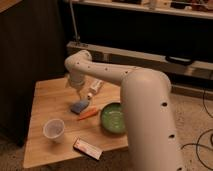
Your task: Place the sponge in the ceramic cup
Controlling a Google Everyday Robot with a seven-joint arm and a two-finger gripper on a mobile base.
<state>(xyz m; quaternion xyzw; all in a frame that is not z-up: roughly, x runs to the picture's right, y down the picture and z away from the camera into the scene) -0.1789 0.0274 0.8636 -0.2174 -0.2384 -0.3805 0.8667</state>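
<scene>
The sponge [79, 106] lies flat on the wooden table [44, 97], a little left of the frame's centre. The orange carrot [88, 113] is just beside it to the lower right, and the green bowl [114, 120] sits further right. The ceramic cup [53, 129] stands upright and apart from the sponge, toward the lower left of the frame, and nothing blue shows in it, so the sponge is not where the task wants it. The white arm [145, 100] sweeps in from the right of the frame and bends down at its wrist. The gripper [78, 95] hangs directly over the sponge. I cannot tell whether it touches the sponge, or whether it is spread or drawn together. From this I judge the step in hand to be the pick-up of the sponge. The next move calls for a clean hold on the pad alone, without catching or nudging the carrot at its edge. Then comes a lift and a carry down-left across the table to the cup. The cup's mouth looks small against the flat pad, so the sponge will likely need to go in edge-on and centred. The light cup could tip or slide if bumped. A red-and-white box [87, 148] lies near the lower edge, clear of that path.
</scene>
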